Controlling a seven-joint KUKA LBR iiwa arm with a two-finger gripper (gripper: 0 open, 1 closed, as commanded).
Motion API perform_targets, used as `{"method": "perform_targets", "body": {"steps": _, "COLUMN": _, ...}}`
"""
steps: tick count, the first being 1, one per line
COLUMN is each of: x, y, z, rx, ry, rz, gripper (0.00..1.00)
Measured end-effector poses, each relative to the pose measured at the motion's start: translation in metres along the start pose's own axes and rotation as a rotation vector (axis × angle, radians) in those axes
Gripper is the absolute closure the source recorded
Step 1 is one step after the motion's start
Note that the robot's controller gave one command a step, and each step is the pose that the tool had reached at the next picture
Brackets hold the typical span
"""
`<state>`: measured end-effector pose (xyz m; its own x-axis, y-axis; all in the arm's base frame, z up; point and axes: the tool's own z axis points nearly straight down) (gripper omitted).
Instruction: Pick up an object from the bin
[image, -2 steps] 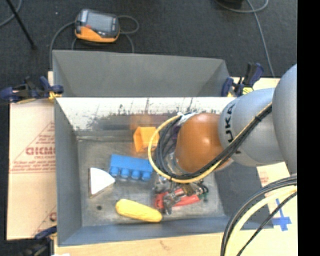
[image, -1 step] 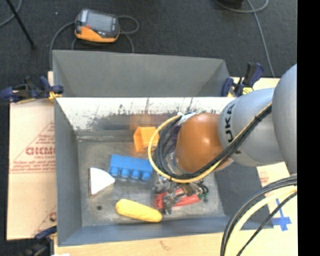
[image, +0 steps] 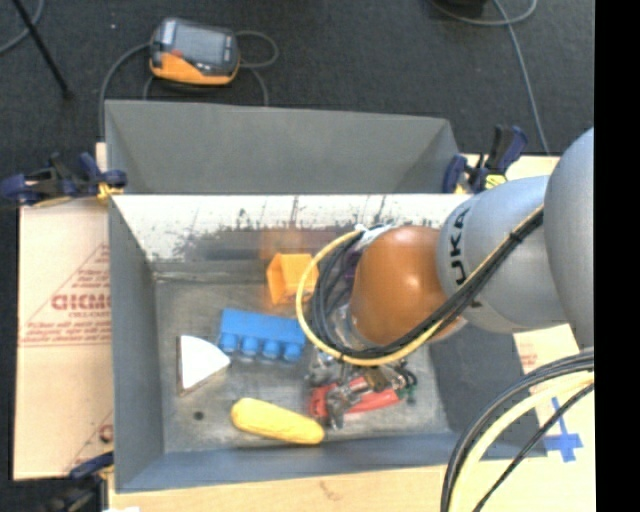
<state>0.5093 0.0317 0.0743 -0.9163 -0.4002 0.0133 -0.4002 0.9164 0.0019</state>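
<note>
In the camera view, the gripper (image: 352, 385) hangs low over the floor of the grey metal bin (image: 135, 330), down and to the right of the blue studded plastic brick (image: 262, 334). Whether it stands apart or together I cannot tell, as the wrist hides much of it. Right under it lies a small red elongated thing (image: 375, 402), whose long axis runs roughly left to right. A yellow banana-shaped toy (image: 277, 421) lies below the brick, a white wedge (image: 200, 360) to its left and an orange block (image: 288, 276) above it. The bin's near wall stands close to the red thing, so room looks tight there.
</note>
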Motion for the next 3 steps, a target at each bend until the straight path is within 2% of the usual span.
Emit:
{"method": "perform_targets", "body": {"steps": 1, "x": 0.007, "y": 0.011, "z": -0.066, "rx": 0.001, "ry": -0.01, "rz": -0.067, "gripper": 0.0}}
{"method": "perform_targets", "body": {"steps": 2, "x": 0.013, "y": 0.019, "z": -0.127, "rx": 0.002, "ry": -0.011, "rz": -0.118, "gripper": 0.0}}
{"method": "perform_targets", "body": {"steps": 3, "x": -0.017, "y": -0.02, "z": -0.02, "rx": 0.008, "ry": -0.02, "rz": -0.179, "gripper": 1.0}}
